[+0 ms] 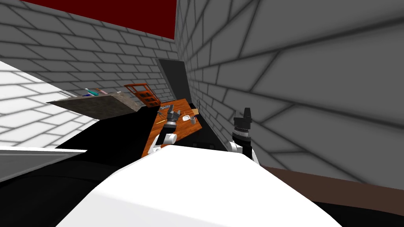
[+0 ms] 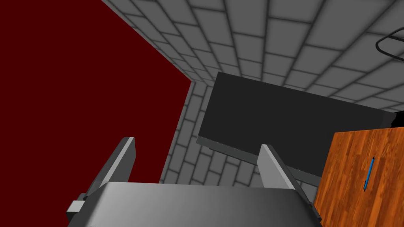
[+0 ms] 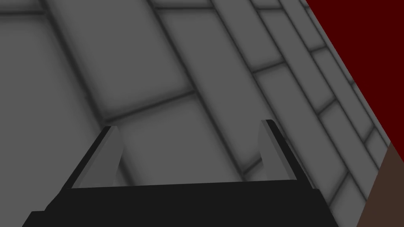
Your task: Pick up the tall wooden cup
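Tabletop of orange wood grain lies ahead in the head view, running along the grey brick wall. The left hand hangs over its middle. Just beyond it, toward the wall, stands a small grey upright cylinder that I take for the cup, though it is too small to be sure. A white object sits just beside the cylinder and a tan box near it. An orange rack stands past the far end. The right hand is raised well off to the side, close to the wall.

In the left wrist view the left hand has its fingers spread wide with nothing between them. It points up past a dark panel. Off to the side is a corner of the tabletop, with a blue pen lying on it.

In the right wrist view the right hand also has its fingers apart and empty.

If the cylinder is the cup, it should be stiff, light and hard to damage, but being tall it would tip at a nudge. The best hold is probably across the body near mid-height, one finger on each side, coming in level and avoiding the white object.
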